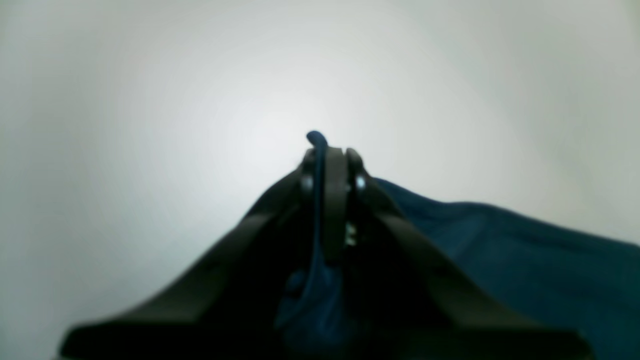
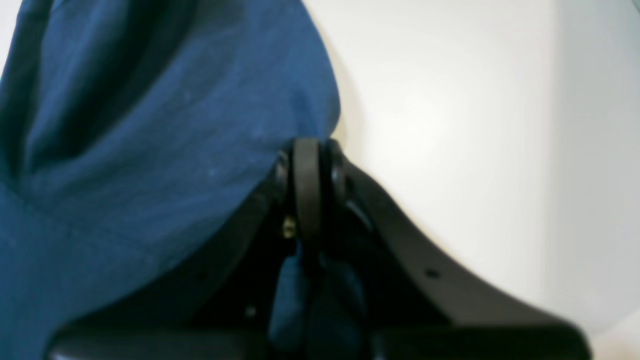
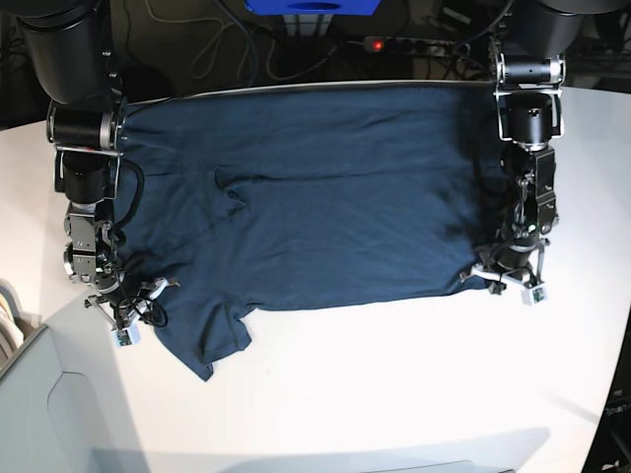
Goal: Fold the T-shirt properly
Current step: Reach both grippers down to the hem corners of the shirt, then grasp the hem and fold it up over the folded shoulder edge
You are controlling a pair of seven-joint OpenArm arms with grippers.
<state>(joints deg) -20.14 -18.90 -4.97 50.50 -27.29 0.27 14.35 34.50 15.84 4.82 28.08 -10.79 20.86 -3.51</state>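
T-shirt (image 3: 325,212) lies flat, long axis left-right, sleeve (image 3: 202,345) toward camera

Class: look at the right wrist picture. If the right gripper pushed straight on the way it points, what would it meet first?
Probably only the bare white table. The right gripper is shut on the T-shirt, whose cloth lies to one side; depth is unclear.

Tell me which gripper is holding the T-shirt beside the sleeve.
The right gripper, at the base view's lower left, shut on the T-shirt beside the sleeve. The left gripper pinches a sleeveless corner.
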